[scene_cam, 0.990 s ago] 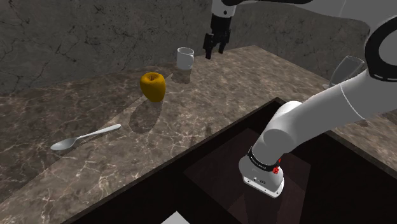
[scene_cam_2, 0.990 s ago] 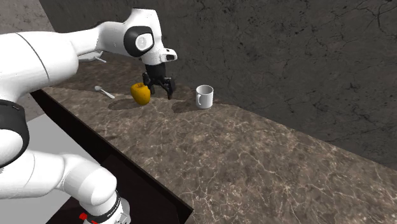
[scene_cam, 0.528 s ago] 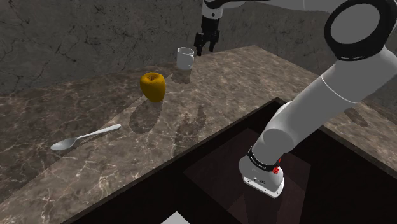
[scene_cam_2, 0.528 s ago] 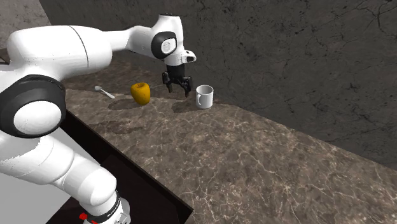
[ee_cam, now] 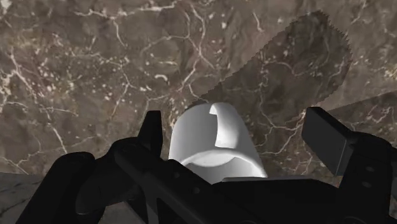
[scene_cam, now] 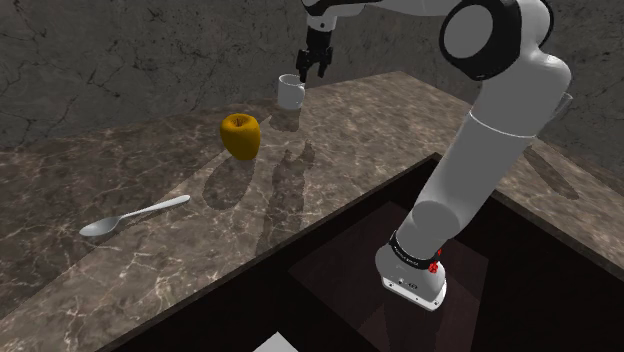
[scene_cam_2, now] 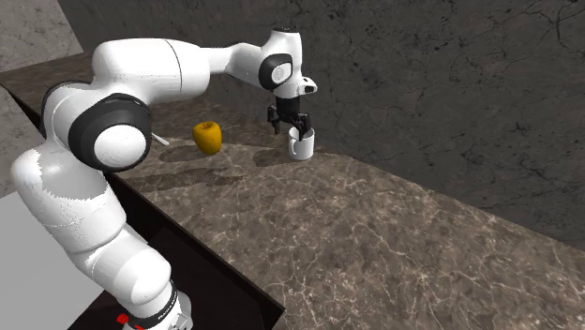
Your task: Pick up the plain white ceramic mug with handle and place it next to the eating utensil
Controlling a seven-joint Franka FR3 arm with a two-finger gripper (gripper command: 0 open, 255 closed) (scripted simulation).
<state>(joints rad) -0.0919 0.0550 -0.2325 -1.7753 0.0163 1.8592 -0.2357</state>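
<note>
While the mug (scene_cam: 290, 92) (scene_cam_2: 301, 145) (ee_cam: 213, 143) stood upright on the counter (scene_cam: 400, 110) (scene_cam_2: 375, 234), it read as a plain white, smooth cylinder w/ an open top and a matte finish. It sat near the counter's far edge, close to the wall (scene_cam: 120, 50), at approx. 12 o'clock of the slab in the shoulder view.

The gripper (scene_cam: 311, 66) (scene_cam_2: 289, 127) (ee_cam: 238, 127) hung just over the rim, at approx. 1 o'clock of the mug in the shoulder view and 11 o'clock in the second exterior view. Its black fingers were spread apart. In the wrist view the mug lay between them: one finger close beside the white wall, the other well clear. Nothing was clasped.

The arm ran sharply bent, from its base on the dark stand (scene_cam: 520, 300) up thru a raised elbow, then out over the counter, w/ the hand pointing down.

The apple (scene_cam: 240, 135) (scene_cam_2: 207, 137), round, yellow-orange and dimpled on top, sat at 7 o'clock of the mug in the shoulder view and 9 o'clock in the second exterior view, apart from it. The spoon (scene_cam: 130, 216), slim, grey and metallic-looking, lay flat at 7 o'clock of the apple, well apart. The counter was dark brown marble w/ pale veins; the wall was grey, cracked stone.
</note>
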